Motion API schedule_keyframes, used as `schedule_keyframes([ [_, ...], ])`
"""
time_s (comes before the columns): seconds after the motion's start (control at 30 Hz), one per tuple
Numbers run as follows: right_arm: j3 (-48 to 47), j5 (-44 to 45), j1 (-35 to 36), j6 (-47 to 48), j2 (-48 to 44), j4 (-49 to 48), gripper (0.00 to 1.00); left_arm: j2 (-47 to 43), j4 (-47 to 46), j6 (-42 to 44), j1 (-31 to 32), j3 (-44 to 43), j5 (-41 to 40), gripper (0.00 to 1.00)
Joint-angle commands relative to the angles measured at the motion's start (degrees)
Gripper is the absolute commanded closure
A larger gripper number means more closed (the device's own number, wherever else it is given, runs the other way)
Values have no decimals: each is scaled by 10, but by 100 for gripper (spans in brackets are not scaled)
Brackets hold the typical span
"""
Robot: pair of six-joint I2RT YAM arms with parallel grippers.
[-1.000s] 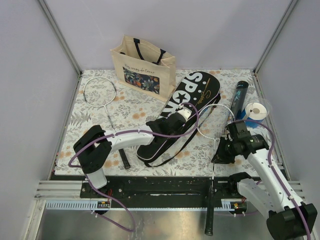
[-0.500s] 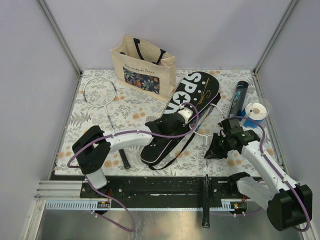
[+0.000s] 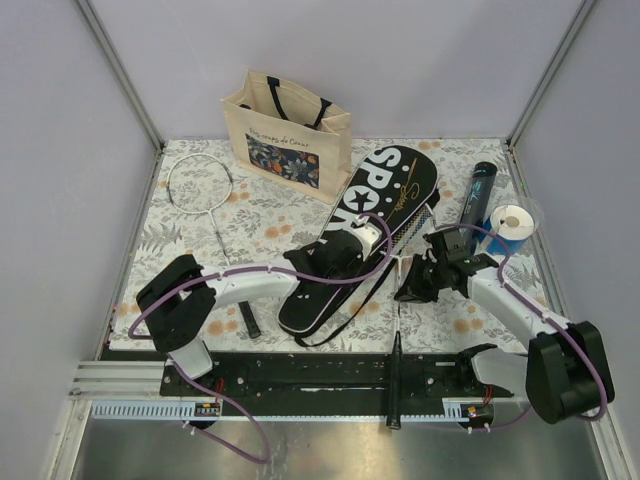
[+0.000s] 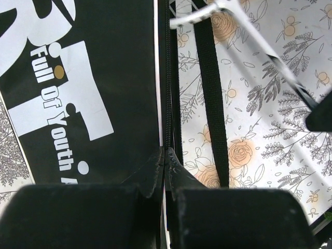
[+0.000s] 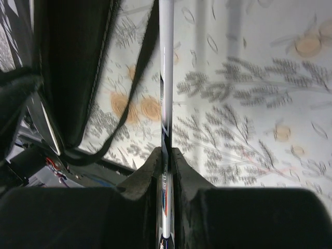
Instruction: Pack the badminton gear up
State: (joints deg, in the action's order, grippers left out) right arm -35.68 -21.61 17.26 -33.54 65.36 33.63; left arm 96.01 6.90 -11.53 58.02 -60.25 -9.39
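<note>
The black racket cover point(image 3: 385, 185) lettered "SPORT" lies slanted mid-table. My left gripper point(image 3: 362, 243) is shut on its zipper edge point(image 4: 167, 104), jaws pressed together on the rim. My right gripper point(image 3: 405, 290) is shut on the thin shaft point(image 5: 166, 78) of a racket. That racket's head point(image 3: 422, 222) lies at the cover's right side, and its black handle point(image 3: 394, 385) hangs over the near edge. A second racket point(image 3: 200, 185) rests at the far left, handle point(image 3: 247, 318) toward me. The long black tube point(image 3: 478, 195) lies at the right.
A beige floral tote bag point(image 3: 290, 135) stands behind the cover. A blue-and-white roll point(image 3: 510, 225) sits beside the tube. The cover's black strap point(image 4: 212, 104) trails over the floral tablecloth point(image 3: 270, 225). Grey walls close three sides.
My right gripper has carried the racket leftward, bringing its head against the cover and its handle further left. The cover's near end has stayed nearly in place, as has my left gripper.
</note>
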Motion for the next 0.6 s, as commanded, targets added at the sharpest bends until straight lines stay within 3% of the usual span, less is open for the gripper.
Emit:
schedule_keyframes([
  [0.0,-3,-5,13,-28,40,-161,100,-42,-45,2,0,14,26,100],
  [0.27,-10,-26,26,-86,133,-364,100,-51,-38,-21,-1,27,25,99],
  [0.43,0,-22,31,-101,143,-399,100,-50,-20,-29,1,46,-27,74],
  [0.57,0,-33,31,-104,154,-404,100,-50,-14,-31,12,61,-59,66],
])
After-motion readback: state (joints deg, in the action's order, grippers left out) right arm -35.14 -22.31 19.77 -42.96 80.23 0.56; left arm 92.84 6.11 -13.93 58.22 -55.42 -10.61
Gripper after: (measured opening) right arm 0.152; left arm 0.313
